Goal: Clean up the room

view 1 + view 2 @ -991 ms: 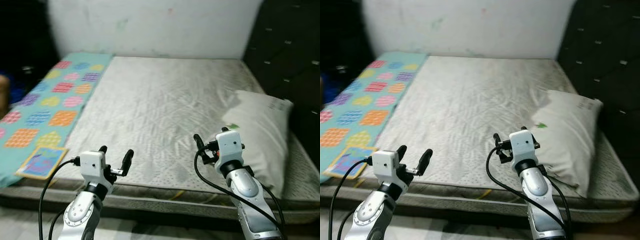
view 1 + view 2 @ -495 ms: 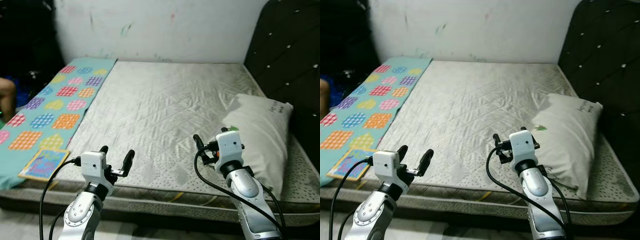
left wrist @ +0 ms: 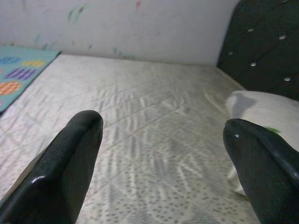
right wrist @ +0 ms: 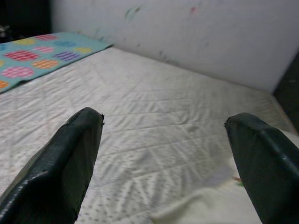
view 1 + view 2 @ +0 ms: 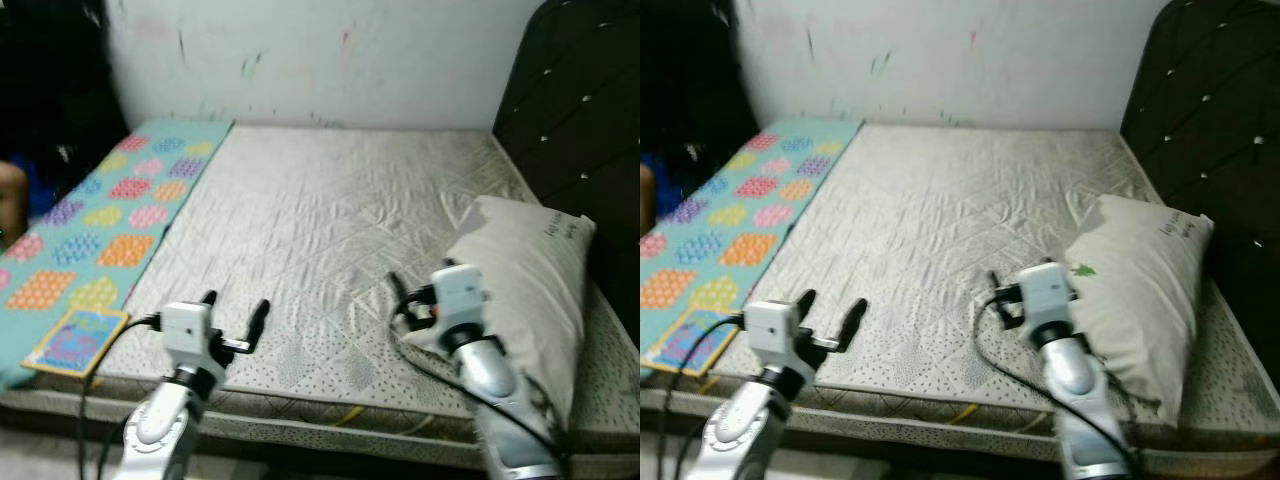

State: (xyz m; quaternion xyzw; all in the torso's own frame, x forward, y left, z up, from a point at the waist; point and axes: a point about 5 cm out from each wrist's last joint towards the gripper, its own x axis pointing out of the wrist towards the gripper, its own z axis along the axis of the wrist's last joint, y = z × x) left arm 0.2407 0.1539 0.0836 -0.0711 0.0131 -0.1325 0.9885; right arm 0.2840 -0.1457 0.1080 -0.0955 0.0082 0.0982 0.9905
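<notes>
The pillow point(image 5: 525, 275) at the frame's right looks soft and light, best pinched at its near corner by the empty, open right claw point(image 5: 420, 297); left claw point(image 5: 233, 312) open too.

A home bedroom: a bare quilted mattress point(image 5: 330, 230), a pillow point(image 5: 530, 280) and a tufted headboard point(image 5: 580, 110).

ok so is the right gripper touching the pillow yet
Not yet. In the left eye view the right gripper overlaps the pillow edge, blurred; its wrist view shows open fingers over the mattress.
</notes>
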